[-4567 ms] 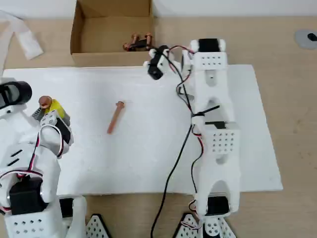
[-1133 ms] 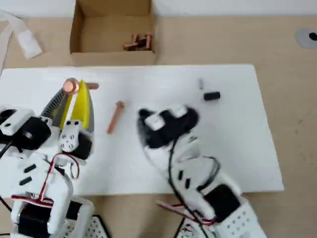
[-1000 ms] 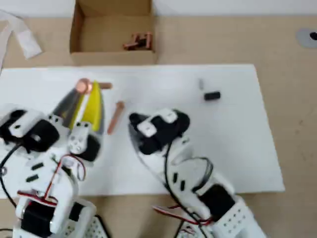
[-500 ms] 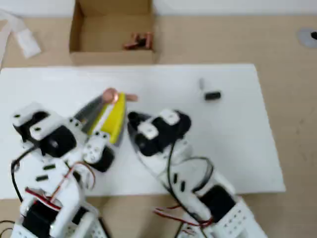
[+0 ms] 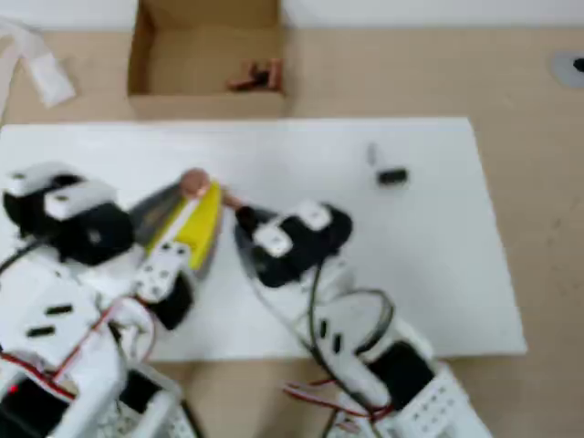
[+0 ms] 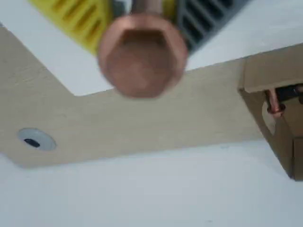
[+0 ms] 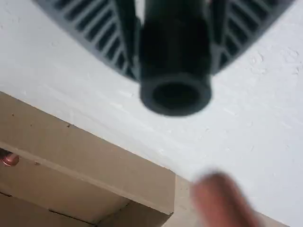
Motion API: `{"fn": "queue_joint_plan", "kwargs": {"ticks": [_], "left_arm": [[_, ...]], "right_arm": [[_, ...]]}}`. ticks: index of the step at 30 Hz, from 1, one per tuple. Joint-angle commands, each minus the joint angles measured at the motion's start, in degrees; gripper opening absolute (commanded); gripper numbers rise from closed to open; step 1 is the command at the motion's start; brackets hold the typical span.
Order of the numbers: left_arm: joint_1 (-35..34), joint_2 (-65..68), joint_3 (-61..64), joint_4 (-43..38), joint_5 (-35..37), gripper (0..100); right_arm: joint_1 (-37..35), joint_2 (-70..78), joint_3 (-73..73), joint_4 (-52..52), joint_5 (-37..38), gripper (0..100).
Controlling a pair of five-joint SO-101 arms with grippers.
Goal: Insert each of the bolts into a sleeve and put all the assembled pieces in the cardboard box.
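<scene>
My left gripper (image 5: 195, 189), with one yellow and one grey finger, is shut on a copper bolt (image 5: 193, 182) over the white mat (image 5: 438, 274); its hex head (image 6: 142, 54) faces the left wrist camera. My right gripper (image 5: 245, 219) is shut on a black sleeve (image 7: 175, 71), its open bore facing outward. The bolt's shank tip (image 5: 228, 199) lies just beside the sleeve and shows as a copper blur (image 7: 220, 198). The cardboard box (image 5: 146, 64) stands beyond the mat with assembled copper pieces (image 5: 255, 77) inside.
A second black sleeve (image 5: 392, 176) lies on the mat's far right part beside a small grey piece (image 5: 370, 153). A white strip (image 5: 41, 73) lies at the far left. A grey disc (image 5: 566, 66) sits on the table at the far right.
The left arm has swung right with the bolt, bringing it up to the right gripper's sleeve. The right arm came back from the box to mid-mat. The loose bolt on the mat is now hidden.
</scene>
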Motion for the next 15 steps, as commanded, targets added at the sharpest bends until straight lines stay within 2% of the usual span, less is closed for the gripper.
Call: {"fn": "queue_joint_plan", "kwargs": {"ticks": [1, 8, 15], "left_arm": [[0.70, 3.91, -8.62, 2.55, -0.18, 1], [0.79, 7.78, -13.54, 9.58, -0.09, 1], [1.49, 8.13, -13.63, 10.29, 2.11, 1]], "right_arm": [[-0.75, -1.10, -0.22, -1.23, -0.53, 1.0], [-0.75, -1.19, -0.13, -1.23, -0.53, 1.0], [-0.75, -1.27, 1.01, -1.49, -0.53, 1.0]]}}
